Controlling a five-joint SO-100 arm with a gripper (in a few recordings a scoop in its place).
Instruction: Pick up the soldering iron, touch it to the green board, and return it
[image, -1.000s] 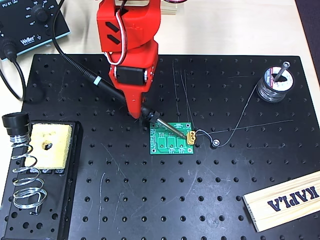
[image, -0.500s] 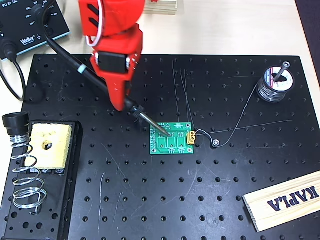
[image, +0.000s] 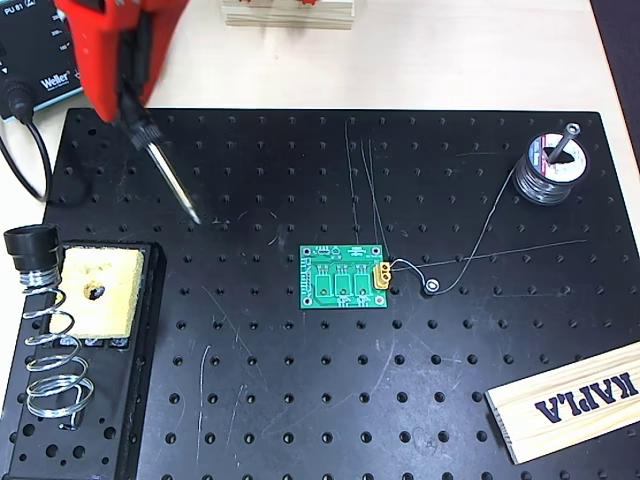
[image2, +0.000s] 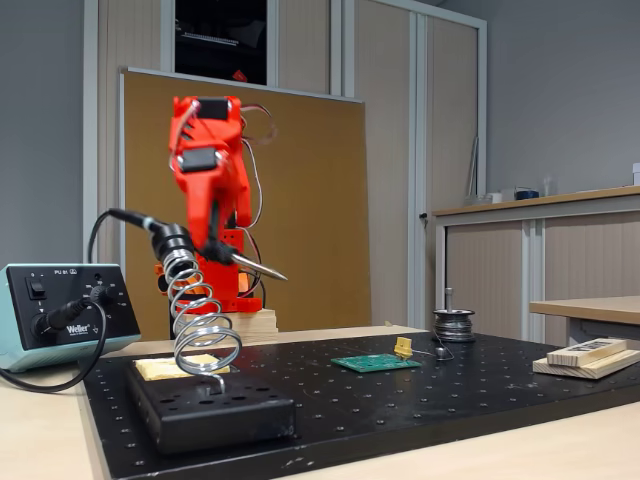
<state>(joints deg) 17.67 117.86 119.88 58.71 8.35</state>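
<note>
My red gripper (image: 125, 95) is at the upper left of the overhead view, shut on the soldering iron (image: 170, 175). The iron's metal tip slants down-right over the black perforated board. In the fixed view the gripper (image2: 212, 245) holds the soldering iron (image2: 255, 266) high in the air, with the tip pointing right and slightly down and the cable trailing left. The green board (image: 345, 277) with its yellow connector lies flat mid-table, well to the right of the tip. It is seen low and thin as the green board (image2: 375, 362) in the fixed view.
A silver coil-spring stand (image: 45, 345) and yellow sponge (image: 98, 290) sit on a black base at the left. The Weller station (image: 50, 50) is at the top left. A solder spool (image: 548, 165) with loose wire stands at the right, and a wooden KAPLA block (image: 570, 400) lies at the bottom right.
The arm has swung up and to the left, carrying the iron. Its tip has left the green board and now hangs over the board's left part.
</note>
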